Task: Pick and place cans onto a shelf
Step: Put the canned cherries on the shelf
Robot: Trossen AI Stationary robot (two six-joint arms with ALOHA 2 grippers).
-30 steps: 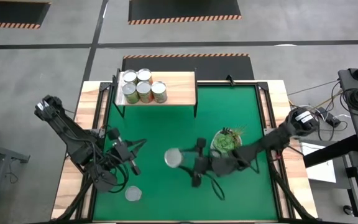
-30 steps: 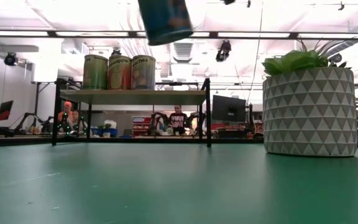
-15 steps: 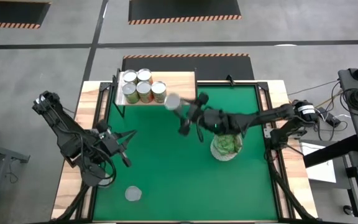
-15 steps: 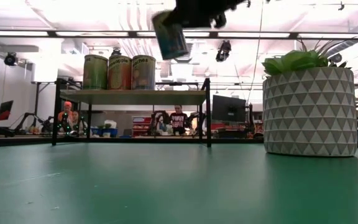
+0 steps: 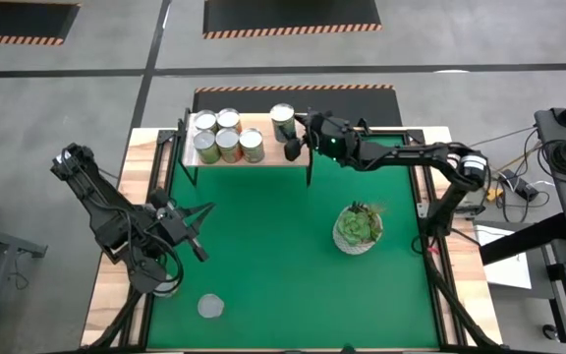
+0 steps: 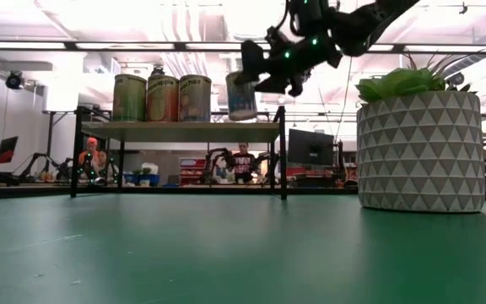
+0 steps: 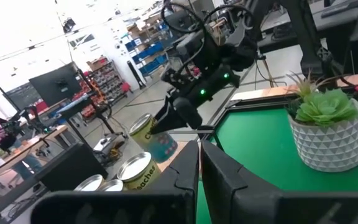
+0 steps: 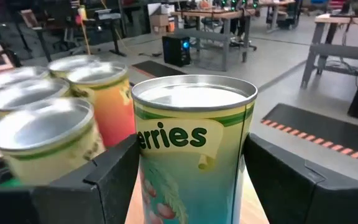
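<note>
Right gripper [image 5: 294, 137] clamped round yellow-and-blue can [image 5: 282, 122], fingers either side of label. Can upright over shelf [image 5: 285, 153], near its right end, apart from five cans [image 5: 222, 137] bunched at left end; can't tell if base touches board. One more can [image 5: 210, 307] on mat, near front-left corner. Left gripper [image 5: 197, 246] pinched shut, nothing in it, over left side of mat [image 5: 263, 265]. Plant pot [image 5: 358, 230] right of mat centre.
</note>
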